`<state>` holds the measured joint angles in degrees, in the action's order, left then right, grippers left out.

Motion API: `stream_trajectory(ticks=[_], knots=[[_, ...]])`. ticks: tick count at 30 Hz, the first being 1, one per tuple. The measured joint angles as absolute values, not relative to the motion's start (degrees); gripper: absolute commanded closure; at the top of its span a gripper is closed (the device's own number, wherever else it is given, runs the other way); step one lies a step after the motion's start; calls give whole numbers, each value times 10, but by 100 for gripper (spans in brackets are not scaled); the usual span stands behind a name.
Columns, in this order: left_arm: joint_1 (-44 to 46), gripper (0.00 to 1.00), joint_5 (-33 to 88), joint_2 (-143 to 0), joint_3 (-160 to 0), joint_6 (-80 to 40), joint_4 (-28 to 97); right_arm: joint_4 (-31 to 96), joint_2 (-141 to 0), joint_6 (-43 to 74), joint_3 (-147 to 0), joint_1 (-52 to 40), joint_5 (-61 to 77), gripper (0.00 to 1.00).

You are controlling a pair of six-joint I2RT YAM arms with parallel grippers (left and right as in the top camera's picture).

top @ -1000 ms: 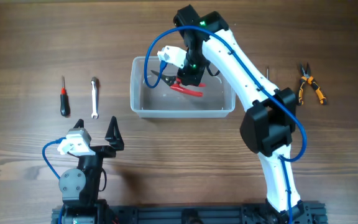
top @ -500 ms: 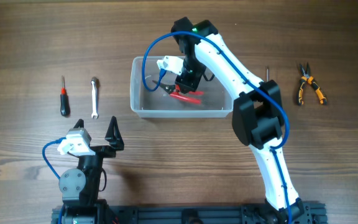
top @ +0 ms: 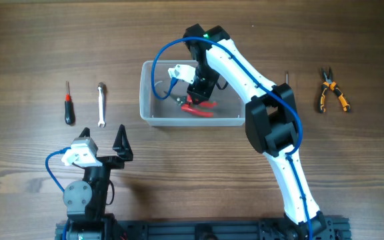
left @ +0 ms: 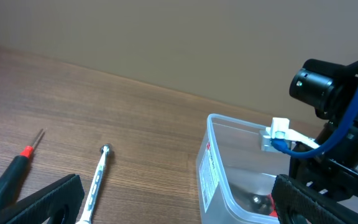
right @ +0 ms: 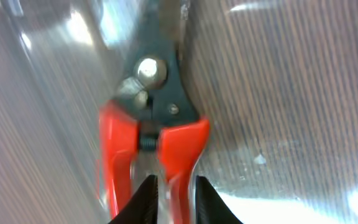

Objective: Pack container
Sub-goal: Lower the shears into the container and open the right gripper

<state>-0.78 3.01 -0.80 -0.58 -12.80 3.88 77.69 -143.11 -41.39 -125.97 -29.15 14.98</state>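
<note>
The container (top: 157,115) is clear, glossy plastic, round-cornered. My right hand (right: 171,188) is letting go of red-handled cutters (right: 166,109) inside it. My left hand (left: 179,205) is spread wide.

A brown wood-grain tabletop (top: 32,40) lies under soft, even light, with a black rail (top: 199,230) along its 6 o'clock edge and a plain beige wall (left: 166,37) beyond it.

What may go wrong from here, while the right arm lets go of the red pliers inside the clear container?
The right gripper is letting go of the red pliers, so they may pivot or slip. The blue cable loops low over the container, near its rim, and might snag when the arm lifts. The right wrist view is blurred, so the release itself is hard to verify.
</note>
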Motion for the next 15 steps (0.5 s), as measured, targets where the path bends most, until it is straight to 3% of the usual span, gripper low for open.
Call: stream_trajectory(ticks=[6,9,12,13,15], knots=[[-8,0,30,-8,-6,-128,39,777,-1431,-412,-1260,-291,150,61],[-8,0,30,-8,-6,-128,39,786,-1431,-404,-1261,-291,150,39],[-8,0,30,-8,-6,-128,39,815,-1431,-403,-1278,-291,143,8],[-8,0,30,-8,-6,-128,39,825,-1431,-402,-1289,-290,140,1],[-8,0,30,-8,-6,-128,39,841,-1430,-397,-1321,-288,134,0]])
